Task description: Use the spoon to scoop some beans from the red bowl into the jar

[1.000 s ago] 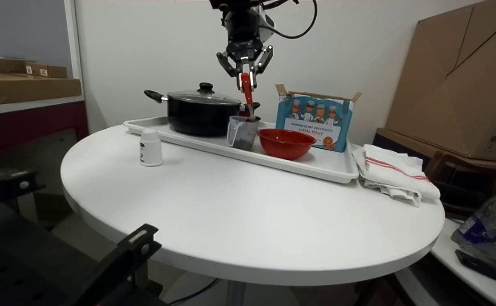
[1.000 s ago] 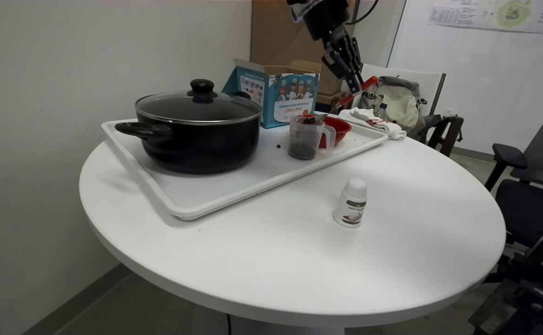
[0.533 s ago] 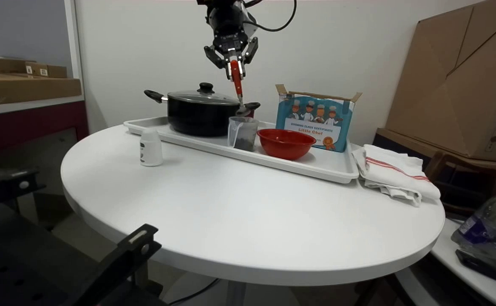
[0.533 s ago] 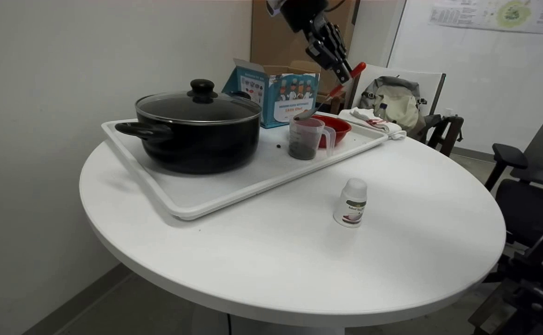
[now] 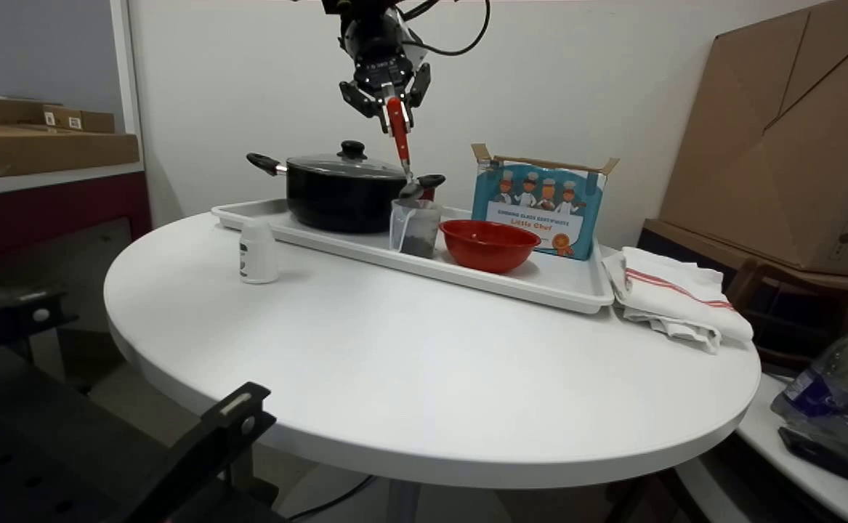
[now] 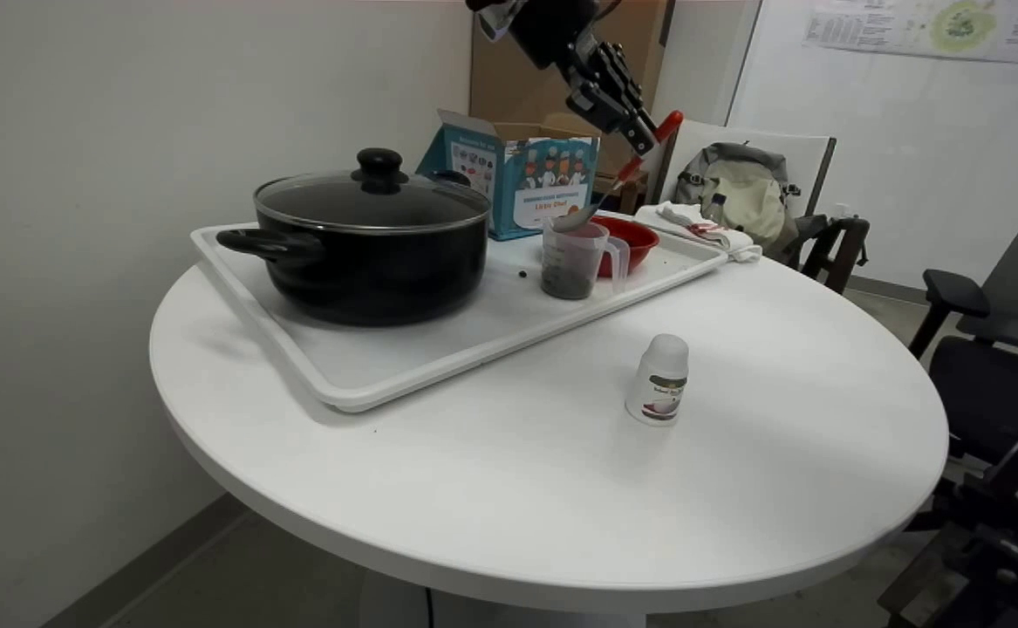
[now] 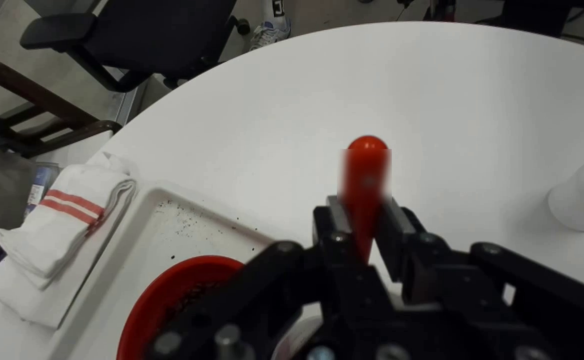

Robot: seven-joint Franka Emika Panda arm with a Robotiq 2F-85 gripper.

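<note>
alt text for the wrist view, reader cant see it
A gripper clamps a red spoon handle over a white table. At lower left, partly hidden, a red bowl of dark beans stands on a white tray, near a striped towel.

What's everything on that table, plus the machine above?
tray: 1, white, on table
lidded pot: 1, black, on tray
measuring jug: 1, clear, on tray
bowl: 1, red, beside jug
beans: many, dark, in bowl and jug
Little Chef box: 1, blue, near bowl
bottle: 1, white, on table
folded cloth: count unclear, white, beside tray
unclear thing: 1, red, near pot
spoon: 1, red-handled, over jug
gripper: 1, black, holding spoon
robot arm: 1, mostly black, overhead
</note>
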